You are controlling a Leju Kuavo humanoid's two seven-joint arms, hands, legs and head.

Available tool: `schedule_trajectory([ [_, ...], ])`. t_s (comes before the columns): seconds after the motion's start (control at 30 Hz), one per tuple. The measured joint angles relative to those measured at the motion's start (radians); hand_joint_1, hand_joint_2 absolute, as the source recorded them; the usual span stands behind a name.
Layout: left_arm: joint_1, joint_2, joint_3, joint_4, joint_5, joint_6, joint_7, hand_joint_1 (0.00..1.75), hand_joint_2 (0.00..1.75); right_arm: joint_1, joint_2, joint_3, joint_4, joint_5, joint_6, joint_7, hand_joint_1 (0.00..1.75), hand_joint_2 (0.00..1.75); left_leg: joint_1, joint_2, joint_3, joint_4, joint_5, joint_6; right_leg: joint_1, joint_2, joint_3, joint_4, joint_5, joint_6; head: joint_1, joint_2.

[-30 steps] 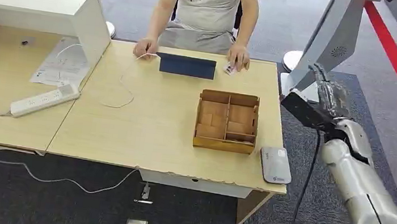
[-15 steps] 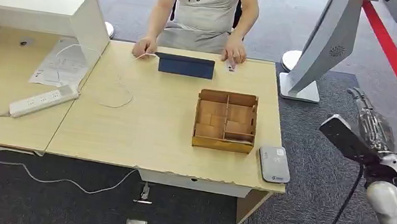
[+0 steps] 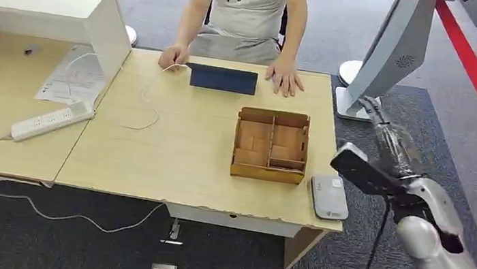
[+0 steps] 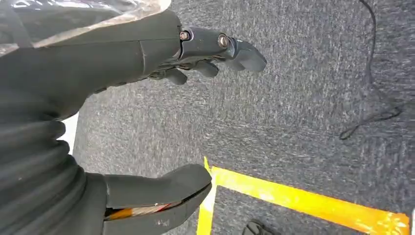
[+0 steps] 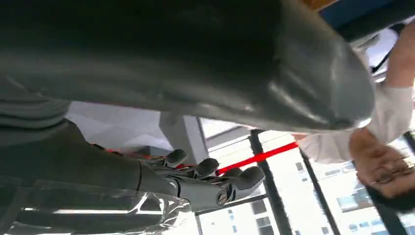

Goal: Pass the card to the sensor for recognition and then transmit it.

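With nothing in its spread fingers, the right hand hung just beside the card reader; it first needed the card, presumably under the person's hand.

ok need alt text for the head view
The robot's right hand is raised beside a wooden table, near a grey card reader and a compartmented wooden box. A seated person rests both hands by a dark tablet.

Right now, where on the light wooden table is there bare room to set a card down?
Bare wood lies between the white cable and the wooden box, and in front of the box. It is crowded at the far edge: tablet and the person's hands.
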Motion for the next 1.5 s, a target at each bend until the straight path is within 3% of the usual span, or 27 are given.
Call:
schedule_trajectory([
  [0.33,-0.001,-0.003,0.002,0.000,-0.001,0.000,0.024,0.00,1.75,-0.005,0.199,0.117,0.011,0.029,-0.006,0.069,0.00,0.00,0.001,-0.002,-0.001,0.000,0.001,-0.001,0.001,-0.002,-0.001,0.000,-0.001,-0.001,0.000,0.000],
  [0.6,0.000,-0.006,0.002,0.000,0.002,-0.007,0.005,0.00,1.75,0.015,0.287,0.171,0.039,0.100,-0.003,0.113,0.00,0.00,0.001,-0.002,-0.001,0.000,0.001,-0.001,0.001,-0.002,-0.001,0.000,-0.001,-0.001,0.000,0.000],
  [0.73,0.001,-0.006,0.002,0.000,0.001,-0.010,0.002,0.00,1.75,0.018,0.303,0.185,0.058,0.103,-0.008,0.121,0.00,0.00,0.001,-0.002,0.000,0.000,0.001,-0.001,0.001,-0.002,-0.001,0.000,-0.001,-0.001,0.000,0.000],
  [0.77,0.001,-0.006,0.002,0.000,-0.001,-0.012,0.000,0.00,1.75,0.018,0.306,0.187,0.063,0.108,-0.010,0.124,0.00,1.75,0.001,-0.001,0.000,0.000,0.001,-0.001,0.001,-0.002,-0.001,0.000,-0.001,-0.001,0.000,0.000],
  [1.3,0.005,-0.006,0.003,0.000,0.005,-0.012,0.009,0.00,1.75,0.024,0.309,0.160,0.161,0.210,-0.044,0.144,0.00,1.75,0.001,-0.001,-0.001,0.000,0.001,-0.001,0.001,-0.002,-0.001,0.000,-0.001,-0.001,0.000,0.000],
  [1.5,0.005,-0.006,0.003,0.000,0.000,-0.018,0.009,0.00,1.75,0.021,0.303,0.135,0.188,0.227,-0.050,0.096,0.00,1.75,0.001,-0.001,-0.001,0.000,0.001,-0.001,0.001,-0.002,-0.001,-0.001,-0.001,-0.001,0.000,0.000],
])
